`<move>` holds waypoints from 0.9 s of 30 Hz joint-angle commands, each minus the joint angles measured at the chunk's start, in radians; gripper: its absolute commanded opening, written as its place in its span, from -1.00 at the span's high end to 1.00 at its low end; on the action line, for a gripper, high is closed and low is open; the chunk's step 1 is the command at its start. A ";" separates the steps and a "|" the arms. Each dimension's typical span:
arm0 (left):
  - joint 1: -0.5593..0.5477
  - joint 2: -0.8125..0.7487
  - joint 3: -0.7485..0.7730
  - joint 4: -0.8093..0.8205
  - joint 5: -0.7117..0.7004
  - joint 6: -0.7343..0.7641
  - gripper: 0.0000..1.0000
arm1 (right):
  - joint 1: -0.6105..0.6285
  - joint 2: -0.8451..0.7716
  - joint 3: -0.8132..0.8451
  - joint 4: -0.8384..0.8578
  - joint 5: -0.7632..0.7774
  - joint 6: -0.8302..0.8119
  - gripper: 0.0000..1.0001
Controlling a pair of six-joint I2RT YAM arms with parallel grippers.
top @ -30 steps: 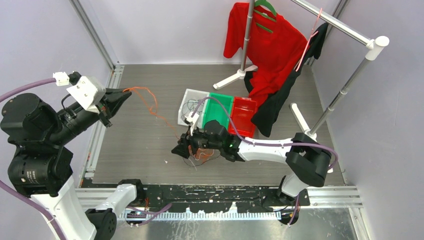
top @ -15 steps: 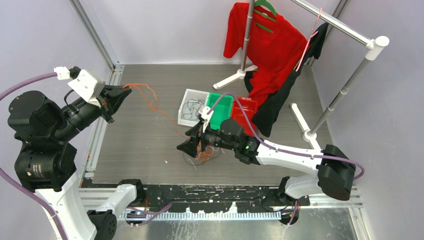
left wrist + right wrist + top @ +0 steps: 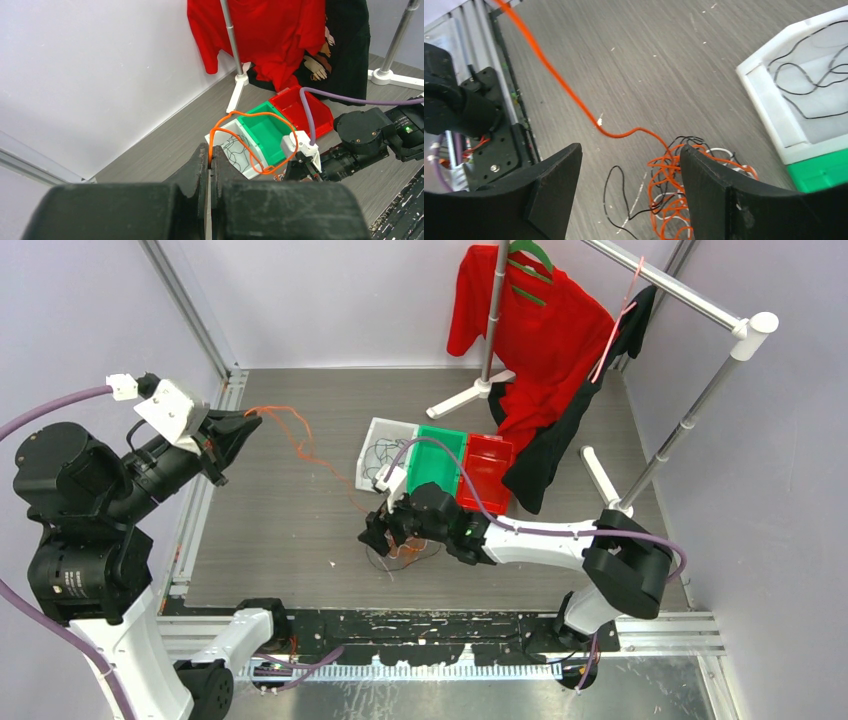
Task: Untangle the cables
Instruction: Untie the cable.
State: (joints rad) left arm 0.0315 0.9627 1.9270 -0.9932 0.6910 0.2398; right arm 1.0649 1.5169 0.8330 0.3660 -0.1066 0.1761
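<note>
Right tool (image 3: 630,195), jaws now wider apart, sinks back onto the tangled thin orange, black and white cables (image 3: 671,180), probably to regrip; left tool (image 3: 210,159) stays clamped on one orange strand (image 3: 569,92).

You're in a robotics lab cell, plain lilac walls (image 3: 330,300) around a grey table (image 3: 270,500), aluminium frame post (image 3: 190,305) at its far-left corner, left arm (image 3: 90,490) and right arm (image 3: 540,535) bolted along its near edge, plastic bins (image 3: 443,432) mid-table, clothes rack (image 3: 690,420) with red shirt (image 3: 540,330) far right.
</note>
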 commanded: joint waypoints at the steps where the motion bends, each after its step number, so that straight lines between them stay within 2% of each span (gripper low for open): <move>1: 0.004 -0.004 0.036 0.020 -0.007 0.010 1.00 | 0.003 -0.030 0.050 0.027 0.103 -0.082 -0.52; 7: 0.004 0.003 0.036 0.018 0.004 -0.004 1.00 | -0.010 -0.013 0.060 0.013 0.131 -0.117 -0.51; 10: 0.003 0.002 0.038 0.019 0.011 -0.008 1.00 | -0.015 0.023 0.087 0.026 0.123 -0.134 -0.36; 15: 0.004 -0.003 0.018 -0.002 0.009 -0.010 1.00 | -0.016 0.030 0.111 0.089 0.082 -0.132 0.63; 17: 0.004 -0.018 -0.019 -0.017 0.008 -0.011 1.00 | -0.017 0.008 0.107 0.106 0.054 -0.121 0.92; 20: 0.004 -0.062 -0.139 -0.008 0.012 -0.023 1.00 | -0.016 -0.043 0.103 0.116 -0.008 -0.091 0.98; 22: 0.004 -0.101 -0.276 0.013 0.013 -0.048 0.95 | -0.017 -0.073 0.103 0.128 -0.055 -0.052 0.98; 27: 0.004 -0.183 -0.583 0.070 0.102 -0.080 0.59 | -0.016 -0.112 0.133 0.142 -0.157 0.045 0.98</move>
State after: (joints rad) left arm 0.0315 0.8131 1.5089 -0.9844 0.7181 0.2062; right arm 1.0496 1.4761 0.9054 0.3981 -0.1566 0.1326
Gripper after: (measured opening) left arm 0.161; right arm 0.036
